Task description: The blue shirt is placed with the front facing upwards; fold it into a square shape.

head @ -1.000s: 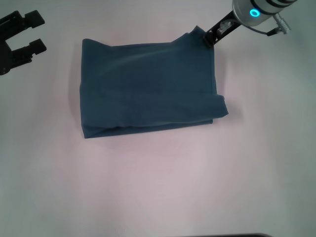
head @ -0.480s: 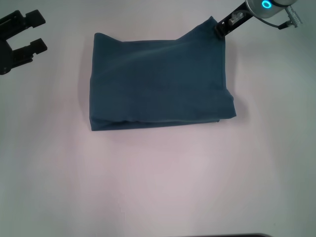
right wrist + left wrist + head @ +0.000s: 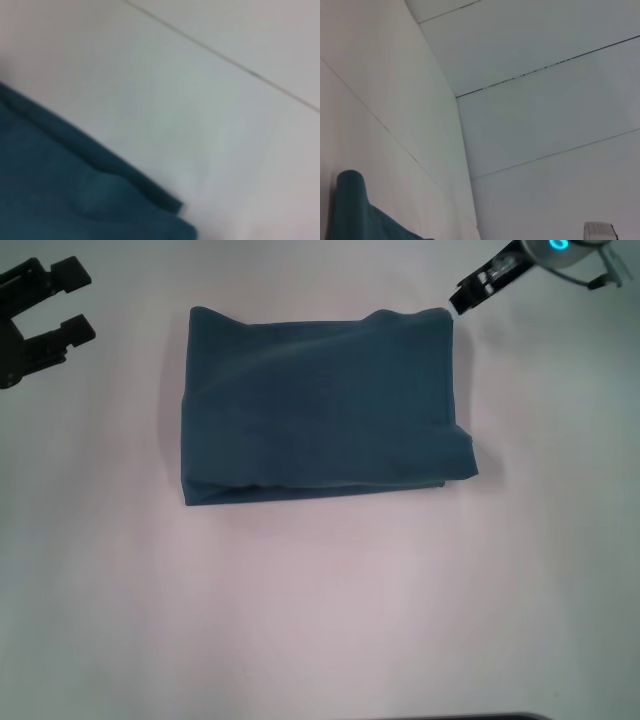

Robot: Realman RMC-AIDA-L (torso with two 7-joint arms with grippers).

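Your blue shirt lies folded mid-tabletop. Right pincer sits beside its far-right corner, state indiscernible; left pincer spread apart, far-left corner.

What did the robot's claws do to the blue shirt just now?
The right claw had pinched the far right corner of the blue shirt and dragged the folded shirt to the right. Then it let go and pulled away, so the corner dropped flat on the table. The left claw stayed parked at the far left, and the shirt stayed folded.
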